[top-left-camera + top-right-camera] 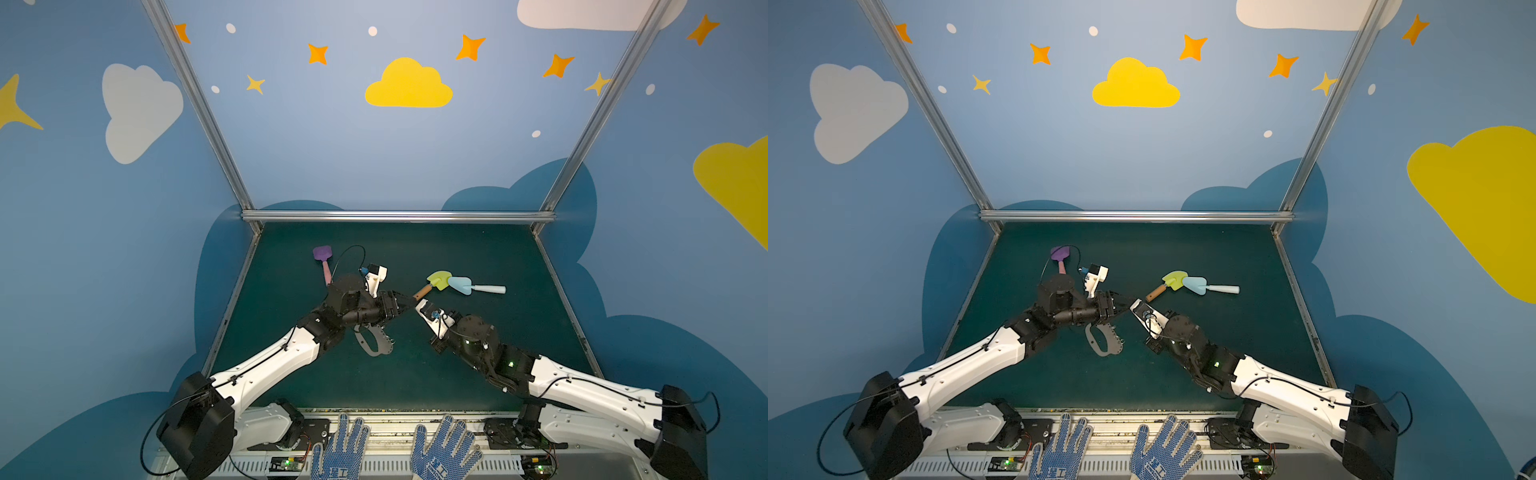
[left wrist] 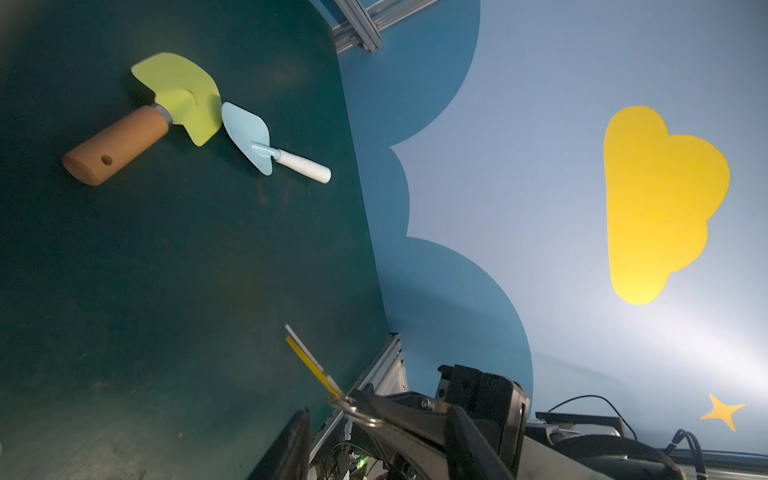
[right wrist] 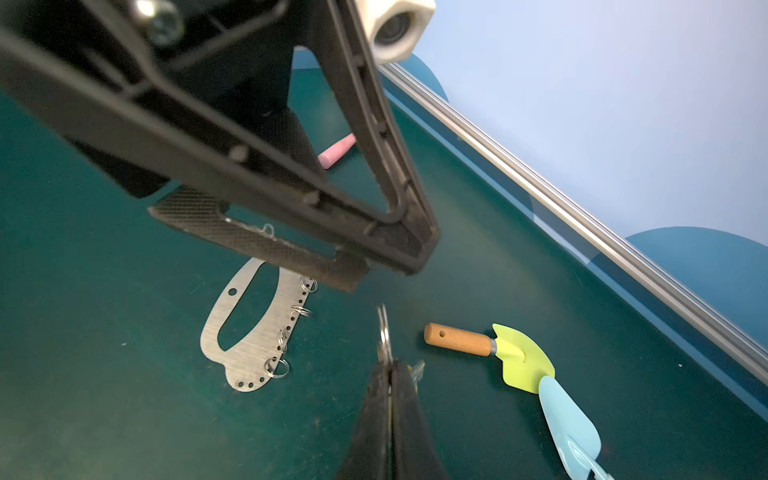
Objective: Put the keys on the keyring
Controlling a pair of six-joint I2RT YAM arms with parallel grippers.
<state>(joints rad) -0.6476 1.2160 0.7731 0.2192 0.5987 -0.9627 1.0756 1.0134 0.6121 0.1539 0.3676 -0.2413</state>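
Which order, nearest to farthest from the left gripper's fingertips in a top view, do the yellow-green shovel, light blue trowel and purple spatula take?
1. Yellow-green shovel: its orange handle ends just right of the left gripper.
2. Light blue trowel: further right, beside the shovel's blade.
3. Purple spatula: back left, past the left wrist.

The keys (image 2: 311,365), silver and yellow, are pinched by their ring; the grey oval keyring (image 3: 249,361) lies flat.

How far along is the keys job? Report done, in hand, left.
Done: the keys are off the table, pinched by their ring in the shut right gripper. In hand: the open left gripper hovers near them. Left: threading them on; the keyring lies flat, no keys attached.
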